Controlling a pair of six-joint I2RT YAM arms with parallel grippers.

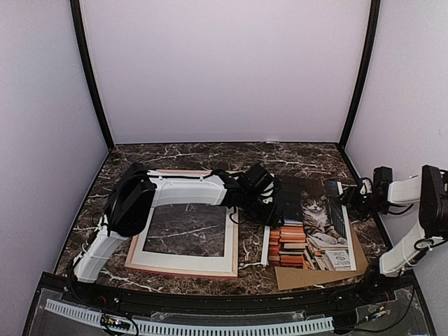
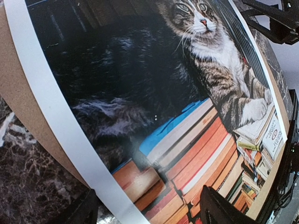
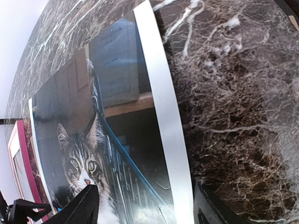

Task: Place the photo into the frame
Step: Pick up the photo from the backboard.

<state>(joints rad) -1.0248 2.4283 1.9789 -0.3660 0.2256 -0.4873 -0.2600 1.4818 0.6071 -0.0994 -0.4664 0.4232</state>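
The photo (image 1: 315, 234), a tabby cat beside stacked orange and red books, lies flat at the table's right on a brown backing board (image 1: 311, 278). The pink frame (image 1: 180, 270) lies to its left, apart from it, with a white mat (image 1: 187, 258) inside. My left gripper (image 1: 274, 213) reaches across to the photo's left edge. In the left wrist view it (image 2: 149, 215) is open, its fingers (image 2: 220, 210) standing either side of the white border above the photo (image 2: 154, 93). My right gripper (image 1: 341, 194) hovers at the far right corner. It (image 3: 147, 211) is open too, straddling the photo's (image 3: 117, 140) border.
My left arm (image 1: 185, 189) lies over the frame's far rail. The dark marble table (image 1: 210, 154) is walled by white panels on three sides. The pink frame (image 3: 18, 158) shows at the right wrist view's left edge. The board (image 2: 18, 93) sticks out past the photo.
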